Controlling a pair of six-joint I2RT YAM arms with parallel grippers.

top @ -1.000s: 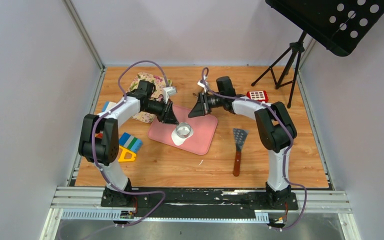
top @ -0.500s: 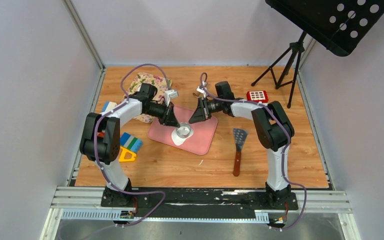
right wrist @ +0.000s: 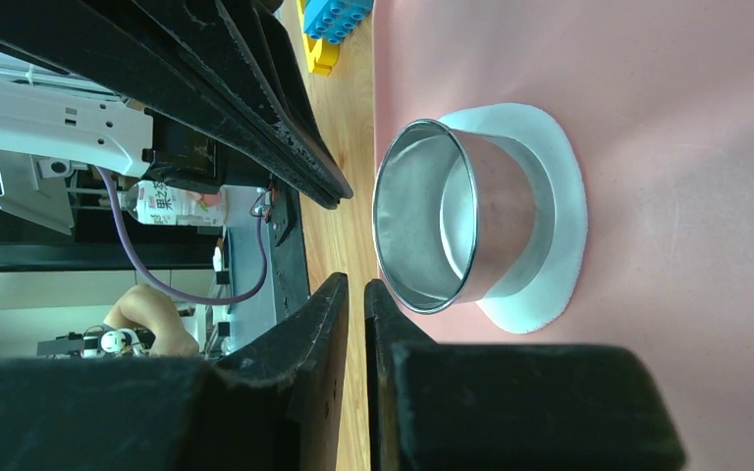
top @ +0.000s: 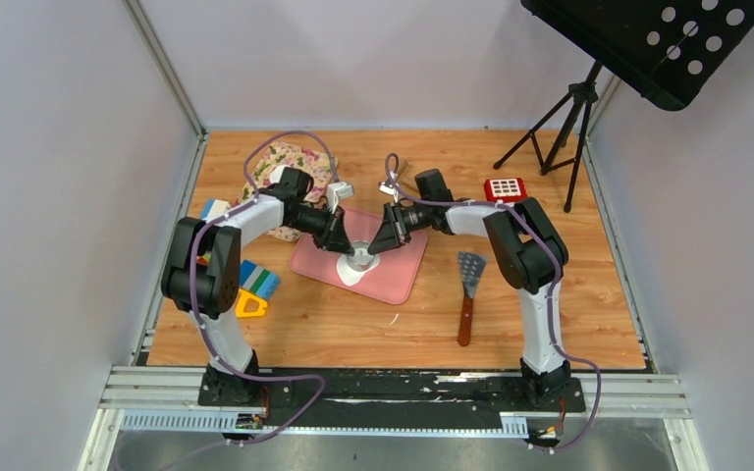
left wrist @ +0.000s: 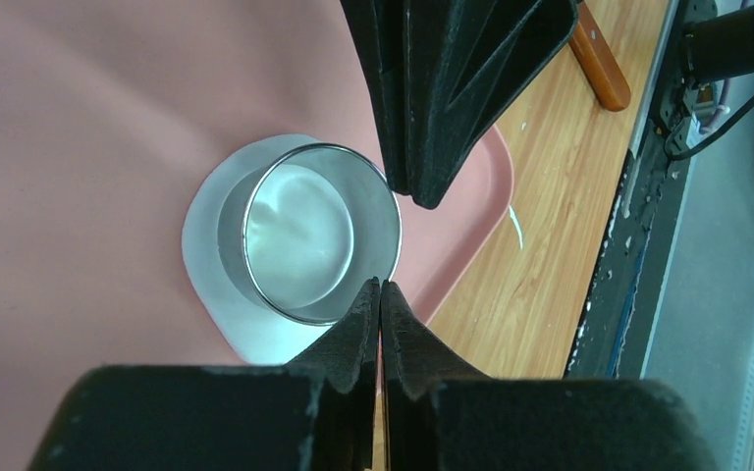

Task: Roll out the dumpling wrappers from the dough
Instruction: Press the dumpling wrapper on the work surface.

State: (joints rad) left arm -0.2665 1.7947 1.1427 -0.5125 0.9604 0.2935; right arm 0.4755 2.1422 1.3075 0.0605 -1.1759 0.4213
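1. Wooden table (top: pixel 353 329) carries a pink mat (top: pixel 401 270). On the mat lies the dough (left wrist: pixel 206 260), a flat white sheet, with a metal ring cutter (left wrist: pixel 319 235) standing upright on it
2. Both the left jaws and the right jaws are closed and hold nothing. Their tips sit at opposite sides of the ring's rim, touching or just beside it; I cannot tell which
3. The step looks like pressing the ring through the dough to cut a wrapper. Push down evenly from both sides so the ring stays level, since a tilt would likely cut one edge only
4. The dough's margin around the ring is narrow, so any sideways slide risks a ragged cut
5. Right of the mat lies a spatula (top: pixel 468 285), left of it toy blocks (top: pixel 255 282), and behind its left corner a flowered cloth (top: pixel 285 162)
6. Plain pale walls close in the table, and a black music stand (top: pixel 562 123) rises behind and right of the mat
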